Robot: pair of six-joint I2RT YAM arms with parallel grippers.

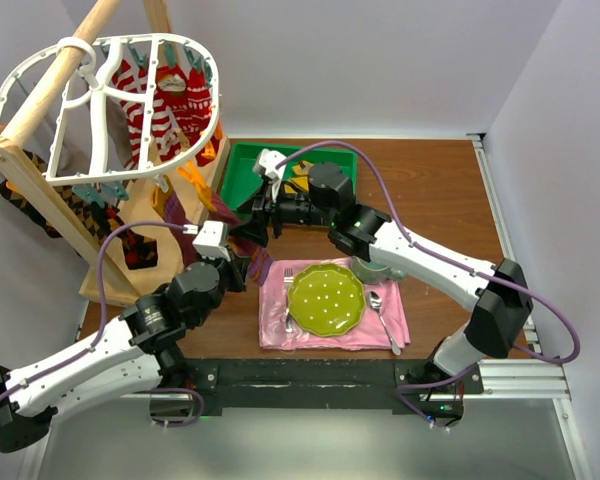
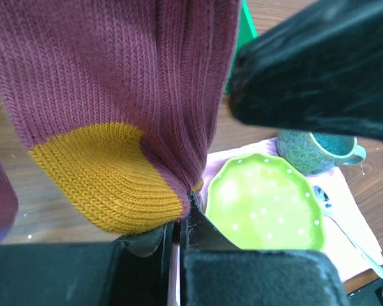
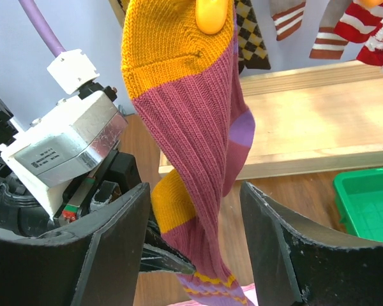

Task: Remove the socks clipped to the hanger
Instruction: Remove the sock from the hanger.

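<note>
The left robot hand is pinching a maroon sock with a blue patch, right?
No, the patch is mustard yellow, not blue. The left wrist view shows the left gripper pinching the maroon sock just beside it.

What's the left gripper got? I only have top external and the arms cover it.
Observer: Left wrist view shows the left gripper shut on the maroon sock, right beside its yellow patch.
Operator: Right one gripping too?
Observer: No. The right gripper is open, with a finger on either side of that sock.
Operator: Sock free yet?
Observer: Not yet. In the right wrist view an orange clip pins its top end.
</note>
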